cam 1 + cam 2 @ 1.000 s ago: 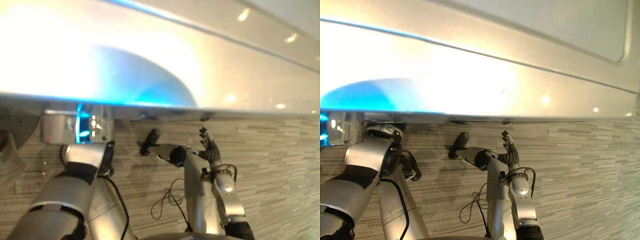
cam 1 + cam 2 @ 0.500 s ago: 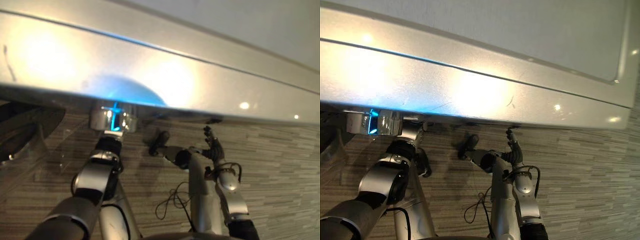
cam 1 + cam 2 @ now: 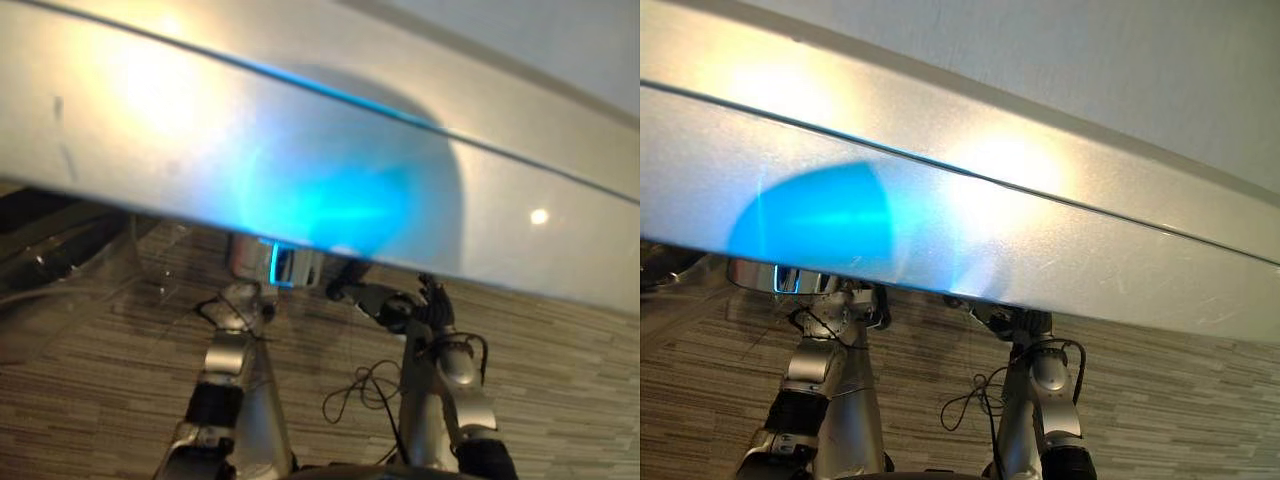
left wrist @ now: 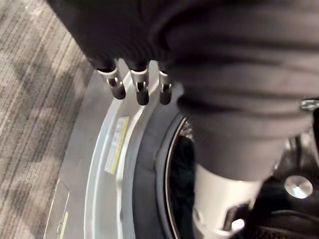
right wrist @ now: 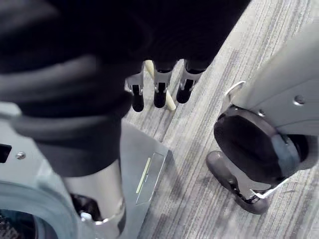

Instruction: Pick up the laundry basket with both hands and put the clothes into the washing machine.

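A: How are the hands held?
B: The left hand [image 4: 142, 92] and right hand [image 5: 159, 94] both hang with fingers straight and loose, gripping nothing.
A: And the washing machine [image 3: 300, 150]?
B: Its smooth silver top, lit blue, spans the head views above both arms. Past the left hand's fingers curve its round metal door ring [image 4: 107, 164] and dark rubber seal [image 4: 149, 169]; the drum inside is too dark to make out

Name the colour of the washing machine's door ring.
Silver door ring; shows best in the left wrist view.
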You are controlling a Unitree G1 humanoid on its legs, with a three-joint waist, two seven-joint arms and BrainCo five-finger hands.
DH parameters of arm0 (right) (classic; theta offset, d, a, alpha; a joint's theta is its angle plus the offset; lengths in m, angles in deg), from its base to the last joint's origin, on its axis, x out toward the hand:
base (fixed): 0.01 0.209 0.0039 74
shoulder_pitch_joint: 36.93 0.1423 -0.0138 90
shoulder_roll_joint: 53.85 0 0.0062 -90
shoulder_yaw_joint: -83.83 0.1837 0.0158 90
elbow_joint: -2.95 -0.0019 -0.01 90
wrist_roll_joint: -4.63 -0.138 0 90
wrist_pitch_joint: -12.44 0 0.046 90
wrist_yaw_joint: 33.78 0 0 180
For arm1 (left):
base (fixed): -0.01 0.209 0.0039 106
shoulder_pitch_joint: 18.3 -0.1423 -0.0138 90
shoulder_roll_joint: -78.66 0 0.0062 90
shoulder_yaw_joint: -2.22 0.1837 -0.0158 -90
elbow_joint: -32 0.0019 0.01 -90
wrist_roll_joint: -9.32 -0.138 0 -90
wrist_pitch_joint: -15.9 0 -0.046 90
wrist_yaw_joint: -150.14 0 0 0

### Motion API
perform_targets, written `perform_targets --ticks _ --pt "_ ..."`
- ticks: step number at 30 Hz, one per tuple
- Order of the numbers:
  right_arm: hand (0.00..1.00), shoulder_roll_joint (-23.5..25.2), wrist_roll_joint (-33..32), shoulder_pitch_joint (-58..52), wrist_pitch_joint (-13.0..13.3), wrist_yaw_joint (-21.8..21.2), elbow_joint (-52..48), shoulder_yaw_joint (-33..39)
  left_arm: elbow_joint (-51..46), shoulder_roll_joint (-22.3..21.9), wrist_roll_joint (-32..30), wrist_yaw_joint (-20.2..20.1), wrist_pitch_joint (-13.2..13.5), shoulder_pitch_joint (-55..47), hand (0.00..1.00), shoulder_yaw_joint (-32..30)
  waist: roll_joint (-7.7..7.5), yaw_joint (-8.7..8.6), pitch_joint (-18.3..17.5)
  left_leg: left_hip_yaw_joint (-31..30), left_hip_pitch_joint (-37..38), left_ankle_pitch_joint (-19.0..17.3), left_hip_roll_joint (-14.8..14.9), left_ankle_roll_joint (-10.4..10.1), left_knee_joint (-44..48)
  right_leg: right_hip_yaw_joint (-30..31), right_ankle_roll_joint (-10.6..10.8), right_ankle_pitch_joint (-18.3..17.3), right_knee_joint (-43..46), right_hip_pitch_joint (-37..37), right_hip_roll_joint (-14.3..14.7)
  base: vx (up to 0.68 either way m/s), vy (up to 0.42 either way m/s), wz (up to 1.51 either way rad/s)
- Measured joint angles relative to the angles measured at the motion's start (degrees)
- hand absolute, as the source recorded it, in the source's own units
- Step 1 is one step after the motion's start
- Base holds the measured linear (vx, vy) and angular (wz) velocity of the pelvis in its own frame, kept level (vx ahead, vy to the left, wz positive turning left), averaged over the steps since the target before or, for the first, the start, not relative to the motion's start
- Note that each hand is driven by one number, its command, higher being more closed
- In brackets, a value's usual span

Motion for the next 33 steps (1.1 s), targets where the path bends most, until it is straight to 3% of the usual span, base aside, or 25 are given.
perform_targets --ticks 6,14,17,20,22,28,30,33 --pt "0.00 -0.04 -0.02 0.13 0.00 -0.02 4.16 -0.14 -3.42 -0.73 -1.21 -4.46 0.04 -3.28 0.00 5.76 0.08 0.92 -0.04 0.03 1.40 0.00 -0.12 -0.01 -0.47 -0.02 0.08 -0.65 0.22 1.14 -0.14 -0.07 -0.064 0.05" --pt "0.00 -0.40 -0.04 1.83 -0.13 -0.18 11.91 -0.14 -3.43 -0.94 -2.13 -7.41 0.04 -7.12 0.00 7.66 0.39 0.92 -0.20 0.30 7.05 -0.01 -0.75 -0.02 -1.28 0.02 0.32 -1.28 0.62 6.34 -0.90 -0.06 -0.059 0.10" --pt "0.00 -0.48 -0.04 1.03 -0.93 -0.61 15.47 -0.13 -3.07 0.64 -5.12 -7.43 0.02 -12.02 0.00 7.10 0.48 0.89 -0.26 2.44 16.16 -0.02 -0.83 -0.06 -4.36 0.77 1.05 -1.67 -1.33 13.70 -0.65 -0.07 -0.114 0.13" --pt "0.00 -1.21 -0.04 -1.97 -1.00 -1.09 16.97 -0.09 2.77 2.00 -7.52 -7.11 -0.11 -14.74 0.00 6.07 2.22 0.80 -2.12 4.27 26.45 0.50 -1.72 -0.89 -9.62 1.56 1.32 -0.22 -6.36 22.24 0.75 -0.02 -0.051 0.06" --pt "0.00 -1.22 -0.04 -4.12 -1.11 -1.80 17.43 -0.06 5.96 2.31 -9.19 -6.93 -0.20 -16.74 0.00 4.81 2.57 0.68 -4.25 6.66 31.96 0.98 -1.82 -0.83 -13.03 2.82 2.28 0.66 -9.19 25.84 1.53 0.01 -0.016 -0.17" --pt "0.00 -1.97 -0.18 -8.15 -1.60 -0.78 14.58 6.66 20.42 -0.11 -12.06 -4.99 -0.08 -19.72 0.00 -0.97 5.83 -1.60 -9.16 18.15 52.77 4.11 -3.79 0.31 -28.02 8.51 5.94 6.85 -23.73 38.39 4.90 0.03 0.050 -0.49" --pt "0.00 -2.38 -0.77 -6.71 -1.58 1.29 13.61 8.43 28.09 -0.58 -11.98 -3.37 0.00 -19.85 0.00 -4.81 6.30 -2.54 -11.29 24.31 58.86 5.89 -3.66 0.40 -34.54 1.55 5.01 5.81 -27.85 43.02 2.49 0.05 0.088 -0.99" --pt "0.00 -2.42 -0.69 -4.75 -1.48 3.68 11.40 10.45 37.24 0.66 -11.52 -2.15 -0.39 -19.64 0.00 -9.81 4.80 -3.72 -12.08 30.16 63.59 6.05 -2.74 -0.18 -35.91 -7.52 4.18 5.21 -24.69 47.31 -3.23 0.09 -0.005 -1.02"
